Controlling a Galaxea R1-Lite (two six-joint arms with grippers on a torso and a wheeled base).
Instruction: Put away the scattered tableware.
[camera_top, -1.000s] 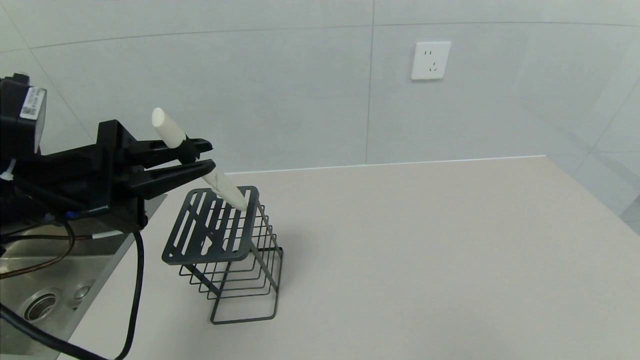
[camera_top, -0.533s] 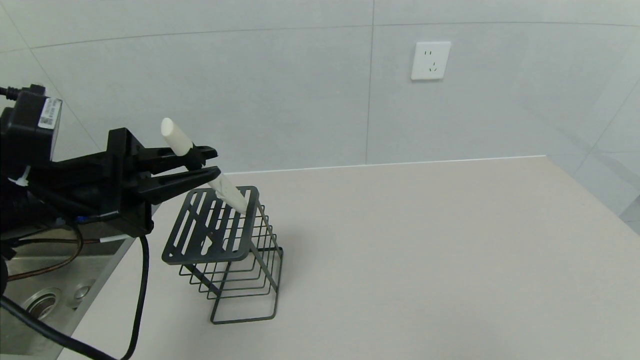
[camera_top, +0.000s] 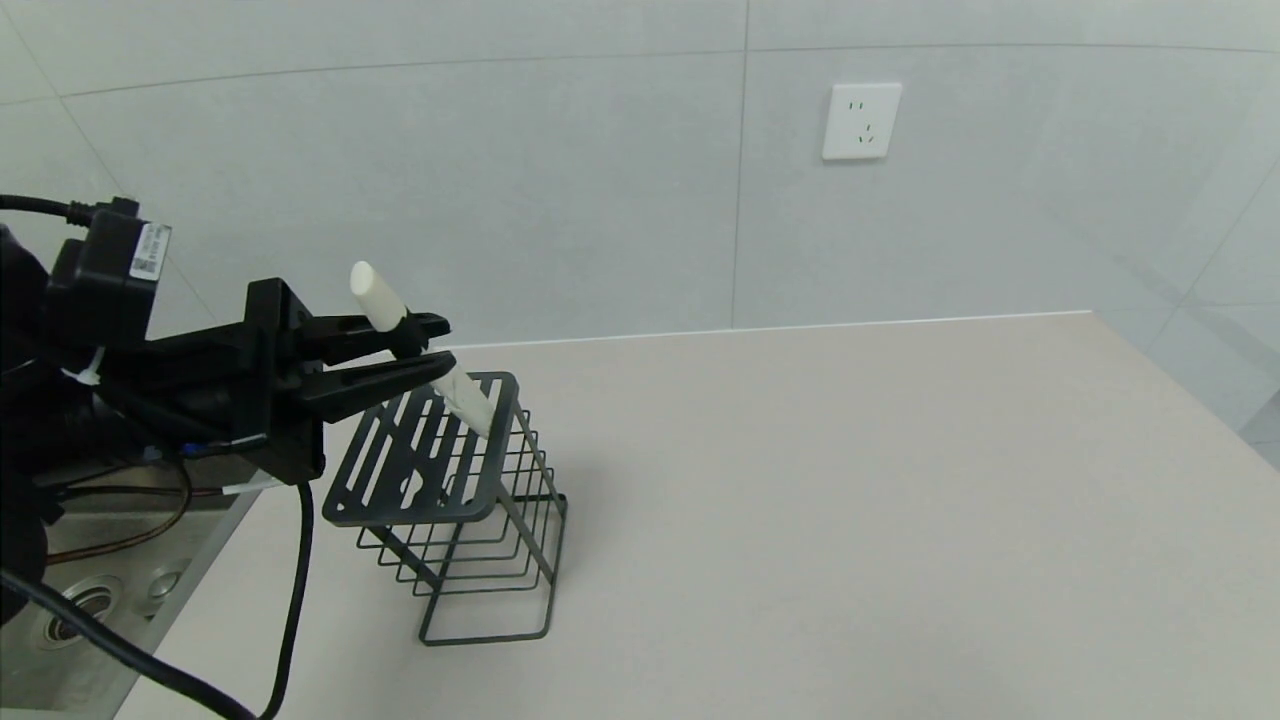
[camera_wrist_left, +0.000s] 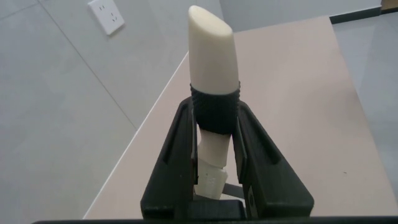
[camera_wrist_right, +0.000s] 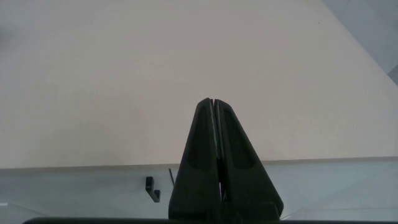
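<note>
Fingers of my left gripper (camera_top: 441, 344) were clamped tight on the white handle of the knife (camera_top: 377, 294), one against each side, just above the back of the black wire rack (camera_top: 425, 470). The knife leaned, butt end up and away from the rack. Its lower end entered the slotted top at the rack's far right corner. The rack stood upright on the beige countertop (camera_top: 850, 480), with a steel sink (camera_top: 70, 600) to its left. My right gripper (camera_wrist_right: 213, 104) hung over bare countertop, fingers pressed flat together and holding nothing. I could not tell how far it was from the rack.
</note>
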